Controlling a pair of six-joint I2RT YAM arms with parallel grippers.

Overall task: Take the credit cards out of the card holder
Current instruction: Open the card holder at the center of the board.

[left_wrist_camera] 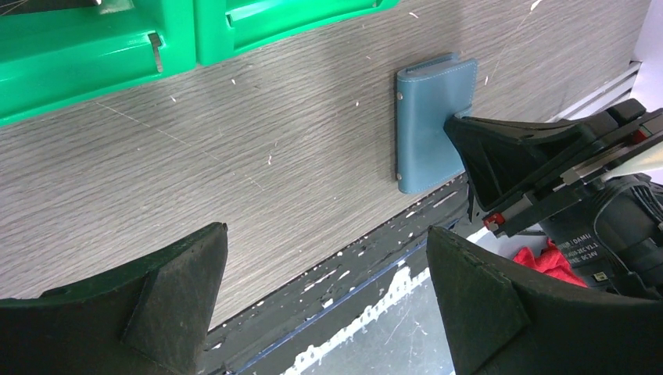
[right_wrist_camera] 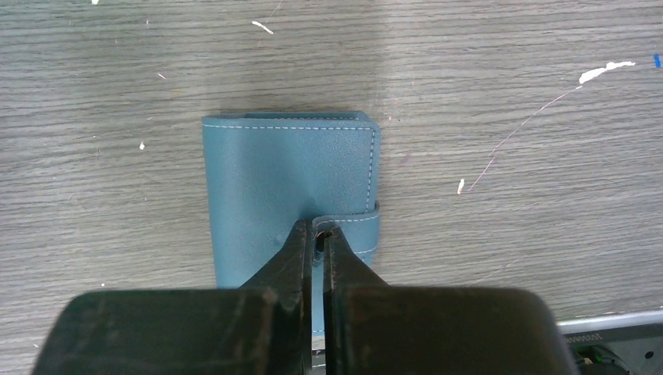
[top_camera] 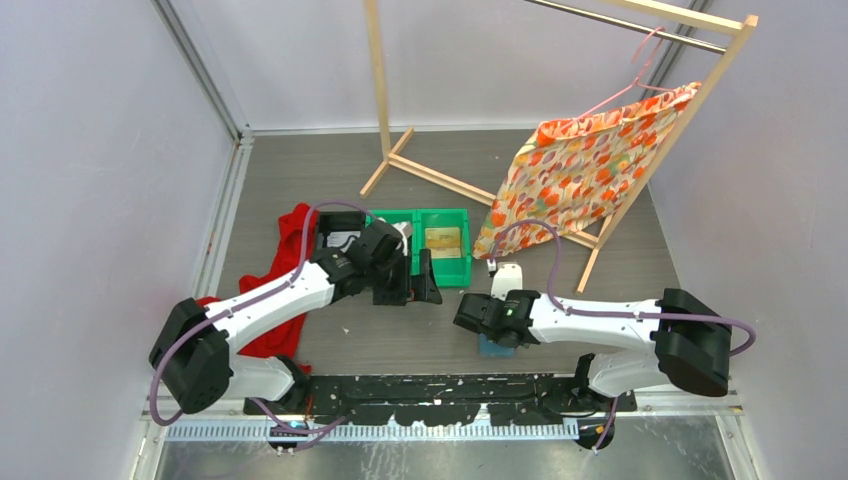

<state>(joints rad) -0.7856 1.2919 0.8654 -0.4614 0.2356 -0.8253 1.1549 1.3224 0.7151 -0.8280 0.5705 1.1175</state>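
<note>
The slate-blue card holder (right_wrist_camera: 289,172) lies folded shut on the wooden table near the front edge; it also shows in the left wrist view (left_wrist_camera: 434,117) and as a blue patch under the right arm (top_camera: 493,347). My right gripper (right_wrist_camera: 319,230) is shut, pinching the holder's closure tab (right_wrist_camera: 356,223). My left gripper (left_wrist_camera: 324,234) is open and empty, hovering above the table in front of the green bins, well left of the holder (top_camera: 410,285). The credit cards are hidden.
Two green plastic bins (top_camera: 420,245) stand side by side behind the left gripper. A red cloth (top_camera: 290,240) lies to the left. A wooden rack with an orange-patterned cloth (top_camera: 590,170) stands at the back right. The table's dark front edge (left_wrist_camera: 367,258) is close.
</note>
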